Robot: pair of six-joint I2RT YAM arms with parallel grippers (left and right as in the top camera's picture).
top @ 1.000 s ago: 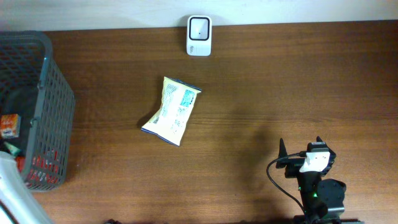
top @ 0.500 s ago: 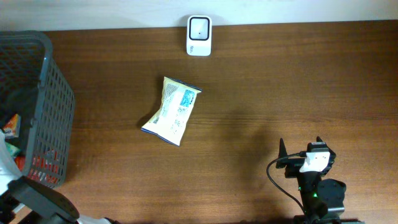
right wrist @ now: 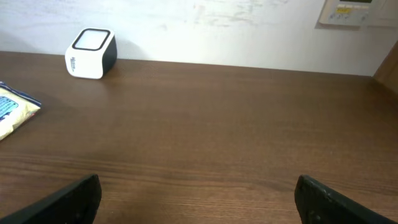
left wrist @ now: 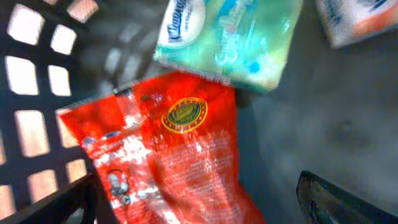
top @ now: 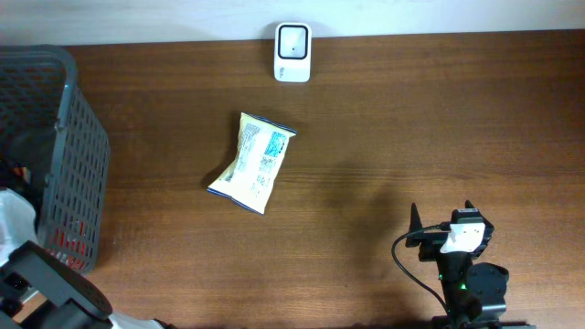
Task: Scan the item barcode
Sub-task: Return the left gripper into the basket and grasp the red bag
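The brown wooden tabletop [top: 411,128] carries a grey basket [top: 73,155] at its left edge. The yellow bag [top: 252,163] lies flat and slanted near the middle, in front of the white scanner [top: 292,52] and apart from it. The bag is pale yellow and a little crumpled, with a blue-green printed panel and blue end seams. Its barcode is too small to tell. The left end effector [left wrist: 199,199] is wide open over a red bag [left wrist: 174,155] inside the basket. The right end effector [right wrist: 199,199] is also wide open and empty above bare wood.
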